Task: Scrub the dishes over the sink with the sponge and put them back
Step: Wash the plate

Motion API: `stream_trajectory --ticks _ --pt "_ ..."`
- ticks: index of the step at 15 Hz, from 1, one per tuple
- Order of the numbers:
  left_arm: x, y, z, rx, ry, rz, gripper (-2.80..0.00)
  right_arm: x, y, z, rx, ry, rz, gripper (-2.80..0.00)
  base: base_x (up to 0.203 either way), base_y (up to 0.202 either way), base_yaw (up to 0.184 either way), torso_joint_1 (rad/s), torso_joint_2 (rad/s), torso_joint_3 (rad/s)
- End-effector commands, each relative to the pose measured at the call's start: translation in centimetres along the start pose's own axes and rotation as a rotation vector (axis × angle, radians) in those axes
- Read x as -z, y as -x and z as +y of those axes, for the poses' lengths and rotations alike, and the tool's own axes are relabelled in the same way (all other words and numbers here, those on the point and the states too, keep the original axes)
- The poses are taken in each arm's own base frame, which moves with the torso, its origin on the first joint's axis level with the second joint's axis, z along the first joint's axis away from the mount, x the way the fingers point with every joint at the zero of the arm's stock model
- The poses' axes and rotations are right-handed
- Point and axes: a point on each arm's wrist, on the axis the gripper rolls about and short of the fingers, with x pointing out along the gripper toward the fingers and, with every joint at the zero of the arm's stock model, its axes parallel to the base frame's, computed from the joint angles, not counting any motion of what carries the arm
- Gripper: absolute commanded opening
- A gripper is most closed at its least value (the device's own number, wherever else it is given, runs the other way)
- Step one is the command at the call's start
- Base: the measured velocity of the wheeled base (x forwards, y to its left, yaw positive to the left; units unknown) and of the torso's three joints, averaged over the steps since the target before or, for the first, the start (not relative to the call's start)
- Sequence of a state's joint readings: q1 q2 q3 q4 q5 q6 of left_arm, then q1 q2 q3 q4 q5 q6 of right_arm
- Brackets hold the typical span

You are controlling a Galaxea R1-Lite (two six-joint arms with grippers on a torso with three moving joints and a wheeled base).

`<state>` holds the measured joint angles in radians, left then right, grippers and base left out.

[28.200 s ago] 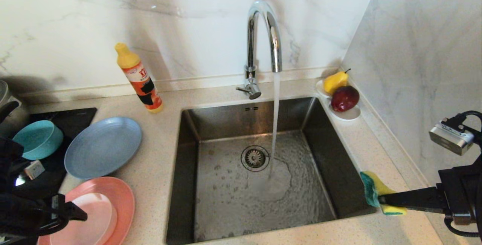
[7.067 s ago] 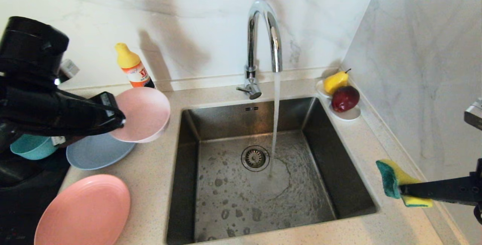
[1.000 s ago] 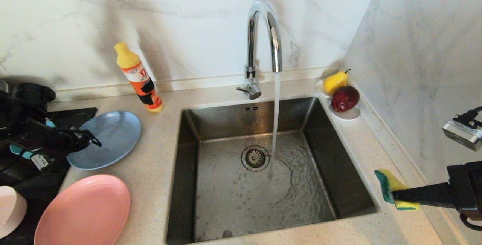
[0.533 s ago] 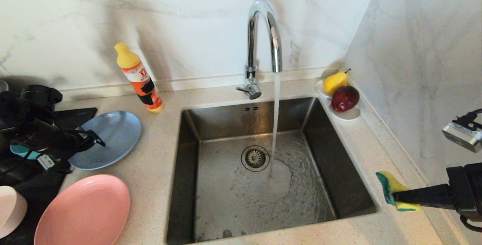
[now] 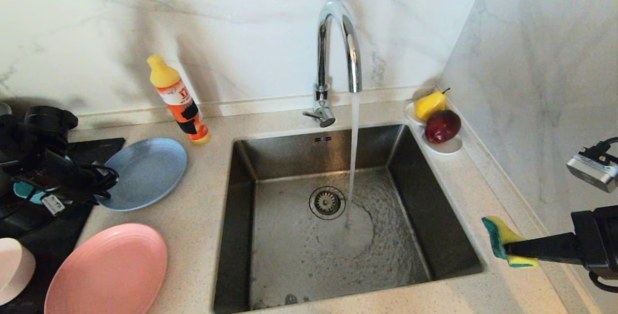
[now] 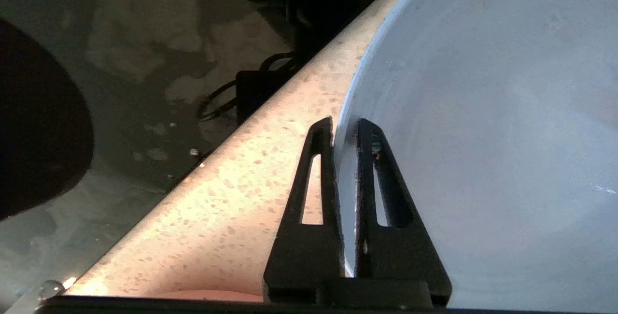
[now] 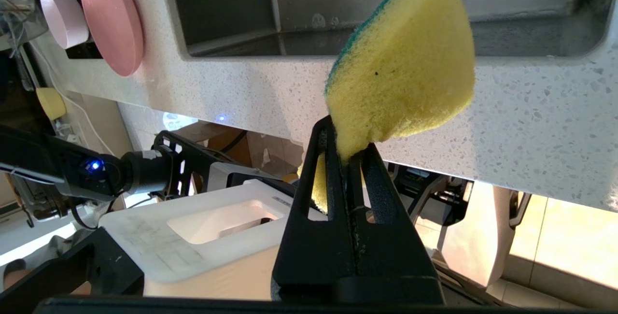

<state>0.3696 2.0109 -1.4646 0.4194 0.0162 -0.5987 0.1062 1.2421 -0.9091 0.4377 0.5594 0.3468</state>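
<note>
The grey-blue plate [image 5: 147, 171] lies on the counter left of the sink [image 5: 333, 256]. My left gripper [image 5: 107, 182] is shut on its near-left rim; in the left wrist view one finger is under the rim and one inside the plate [image 6: 483, 135], the gripper [image 6: 345, 128] pinching it. The teal bowl [image 5: 21, 191] peeks out behind that arm. The salmon-pink plate [image 5: 106, 270] and pale bowl [image 5: 14, 268] sit at the front left. Right of the sink, my right gripper [image 5: 507, 252] is shut on the yellow-green sponge [image 5: 499, 239], held above the counter; the right wrist view shows the sponge [image 7: 405, 58] squeezed in the gripper [image 7: 348, 140].
Water runs from the chrome tap [image 5: 338, 43] into the sink near the drain [image 5: 327, 203]. An orange dish-soap bottle [image 5: 178, 101] stands behind the grey-blue plate. A white saucer [image 5: 449, 146] with a pear and an apple sits at the back right. A black cooktop [image 5: 53, 227] is at the left.
My left gripper has shut on the grey-blue plate's rim, and the plate has shifted slightly right and back. The right arm with the sponge has stayed where it was.
</note>
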Motion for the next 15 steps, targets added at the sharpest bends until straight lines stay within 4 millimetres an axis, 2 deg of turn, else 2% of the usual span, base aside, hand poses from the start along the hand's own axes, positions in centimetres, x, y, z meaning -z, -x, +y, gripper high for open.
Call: stream_trajectory --ticks 1,6,9,15 --pt "-0.3 0.1 0.8 -0.018 0.016 -0.002 -2.80 0.0 -0.2 -0.1 0.000 -0.007 0.009 -2.80 0.000 0.000 0.000 0.000 0.00 0.000" --pt "-1.1 1.6 1.7 -0.019 0.029 -0.035 -2.80 0.0 -0.1 0.0 -0.003 -0.006 0.006 -2.80 0.000 0.000 0.000 0.000 0.00 0.000" --pt "-1.7 3.9 1.8 0.005 0.032 -0.083 -2.80 0.0 0.0 0.0 -0.004 -0.005 0.005 -2.80 0.000 0.000 0.000 0.000 0.00 0.000" --pt "-1.9 13.6 1.4 0.128 -0.009 -0.296 -2.80 0.1 -0.2 -0.1 -0.005 -0.008 0.013 -2.80 0.000 0.000 0.000 0.000 0.00 0.000"
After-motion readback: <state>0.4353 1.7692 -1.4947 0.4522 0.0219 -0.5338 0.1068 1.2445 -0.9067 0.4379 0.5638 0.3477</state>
